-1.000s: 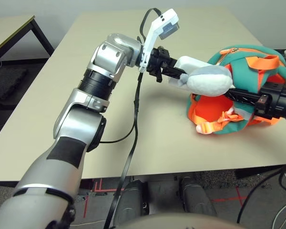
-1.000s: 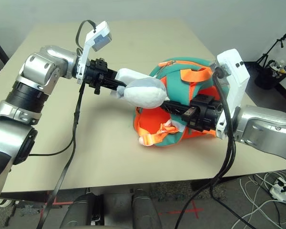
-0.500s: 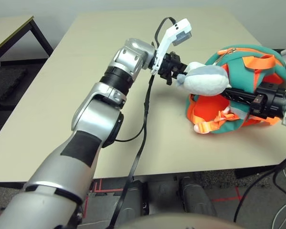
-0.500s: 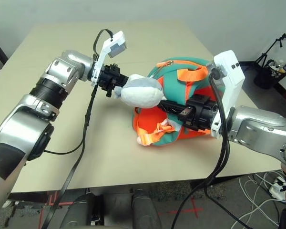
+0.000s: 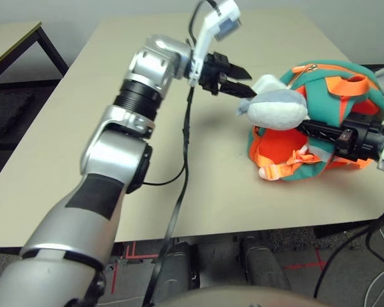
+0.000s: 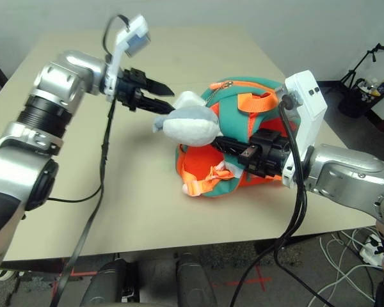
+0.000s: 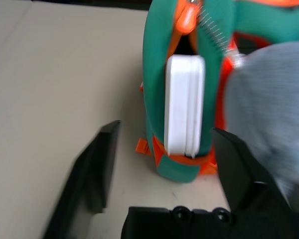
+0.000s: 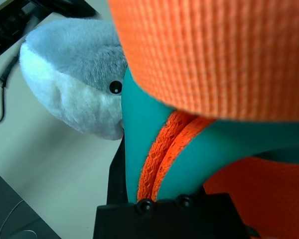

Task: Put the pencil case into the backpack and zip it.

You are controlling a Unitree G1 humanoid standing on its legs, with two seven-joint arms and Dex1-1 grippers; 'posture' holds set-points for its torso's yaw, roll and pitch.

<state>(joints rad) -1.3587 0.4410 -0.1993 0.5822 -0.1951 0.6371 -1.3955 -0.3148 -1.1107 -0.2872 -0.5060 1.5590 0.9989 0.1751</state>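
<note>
The orange and teal backpack [image 5: 323, 96] lies on its side at the table's right, its grey-white plush piece [image 5: 278, 109] on the near-left side. The white pencil case [image 7: 184, 104] stands partly inside the backpack's open zip mouth, one end sticking out toward my left gripper [image 5: 240, 80]. That gripper hovers just left of the case, open, touching nothing. My right gripper [image 6: 221, 142] reaches in under the plush piece from the right and is shut on the backpack's teal edge [image 8: 139, 134]; its fingertips are hidden.
A black cable [image 5: 179, 192] hangs from my left wrist across the beige table [image 5: 243, 192] and over its front edge. Another table [image 5: 13, 38] stands at the far left. Cables lie on the floor at the right.
My left gripper has opened, released the pencil case, and drawn back and up a little. The case stays in the backpack's mouth. The right arm holds still.
</note>
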